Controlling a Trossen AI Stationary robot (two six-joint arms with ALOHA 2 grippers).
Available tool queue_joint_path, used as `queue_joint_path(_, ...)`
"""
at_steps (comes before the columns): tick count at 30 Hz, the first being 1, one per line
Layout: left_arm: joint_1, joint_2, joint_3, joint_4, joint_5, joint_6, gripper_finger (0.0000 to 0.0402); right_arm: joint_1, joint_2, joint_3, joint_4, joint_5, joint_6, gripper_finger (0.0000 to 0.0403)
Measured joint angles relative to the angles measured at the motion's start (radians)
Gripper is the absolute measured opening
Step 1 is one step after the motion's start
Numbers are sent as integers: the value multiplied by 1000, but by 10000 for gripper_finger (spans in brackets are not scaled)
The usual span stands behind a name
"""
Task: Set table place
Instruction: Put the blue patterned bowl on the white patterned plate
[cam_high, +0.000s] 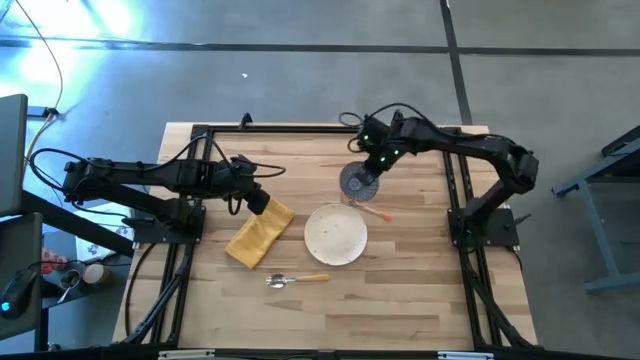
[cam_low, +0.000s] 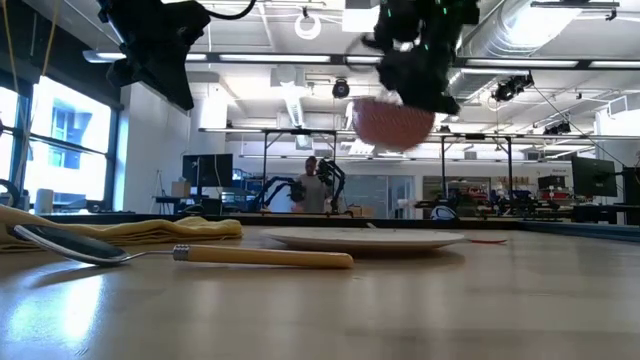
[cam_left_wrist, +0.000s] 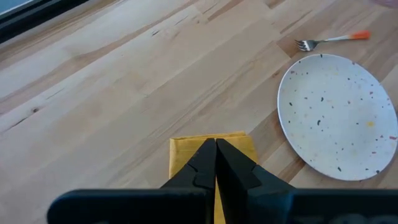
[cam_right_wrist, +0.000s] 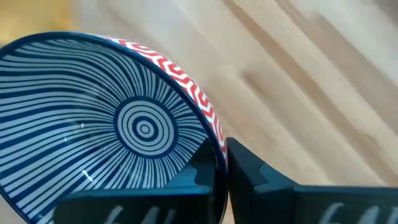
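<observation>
My right gripper is shut on the blue-patterned bowl, which is held up over the table beyond the plate; the bowl also shows in the low view. The cream speckled plate lies flat at the table's middle. The orange-handled fork lies just beyond it. The yellow-handled spoon lies near the front. The mustard napkin lies folded flat to the left of the plate. My left gripper is shut and hangs above the napkin's far end, touching nothing. My right gripper holds the bowl by its rim, one finger inside the bowl and one outside against its red-patterned wall. The bowl is lifted clear of the table and tilted, with its round underside showing in the low view.
Black rails run along the table's left and right sides under the arm bases. Bare wood lies to the right of the plate and along the near edge. A person stands far off in the room beyond the table.
</observation>
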Motion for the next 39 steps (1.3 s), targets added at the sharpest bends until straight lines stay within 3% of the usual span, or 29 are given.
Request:
queue_joint_path(8, 0, 0, 0, -1, 0, 8, 1, 261, 60, 28, 11, 4, 213, 1)
queue_joint_path(13, 0, 0, 0, -1, 1, 27, 1, 347, 173, 28, 69, 10, 302, 0)
queue_joint_path(22, 0, 0, 0, -3, 28, 72, 1, 356, 325, 28, 176, -6, 325, 0)
queue_joint_path(39, 0, 0, 0, -4, 31, 94, 1, 310, 337, 28, 114, 0, 314, 0)
